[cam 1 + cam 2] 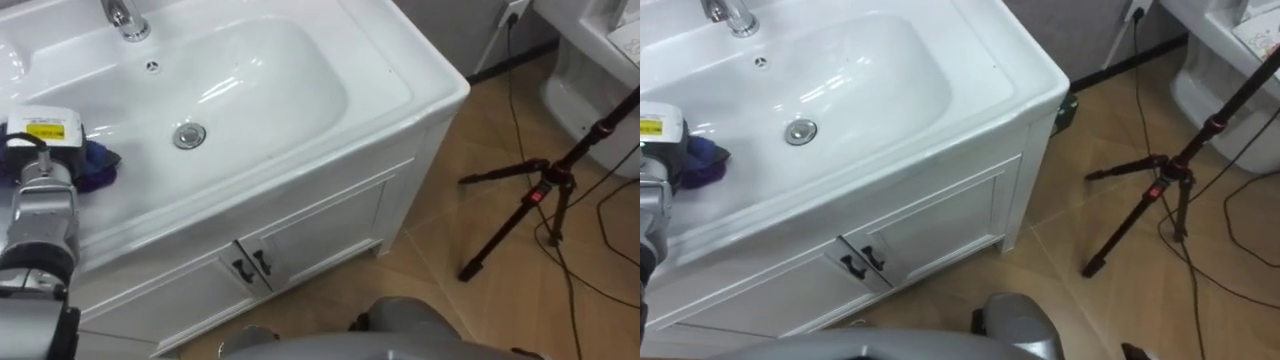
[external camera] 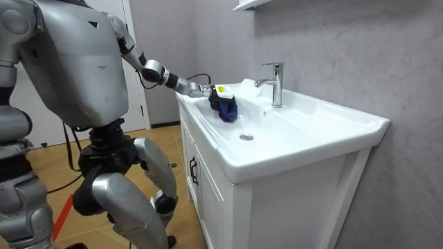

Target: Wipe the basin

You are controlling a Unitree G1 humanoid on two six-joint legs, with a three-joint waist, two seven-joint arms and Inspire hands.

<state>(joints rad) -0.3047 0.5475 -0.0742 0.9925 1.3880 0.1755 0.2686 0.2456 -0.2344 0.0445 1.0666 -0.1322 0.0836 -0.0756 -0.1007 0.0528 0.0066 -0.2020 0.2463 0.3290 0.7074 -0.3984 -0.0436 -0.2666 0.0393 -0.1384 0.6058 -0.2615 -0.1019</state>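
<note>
from my seat i see the robot standing close at the front of a white cabinet, on the room view's left. its left arm reaches out over the basin. the left hand is down inside the bowl on the robot's left side, back of the hand upward, and the blue cloth is bunched right under and just beyond it. the cloth lies on the sloping inner wall of the bowl, between the left rim and the drain, near the drain but apart from it. hand and cloth touch. the underside of the hand is hidden from the head camera and too small in the room view, so i cannot tell whether it is grasping the cloth or only pressing on it.

the chrome faucet stands at the back edge of the basin, and a small overflow hole sits between it and the drain. two dark handles sit side by side where the cabinet doors meet. off to the robot's right a black tripod stands on the wooden floor. behind it is a white fixture, possibly a toilet.
</note>
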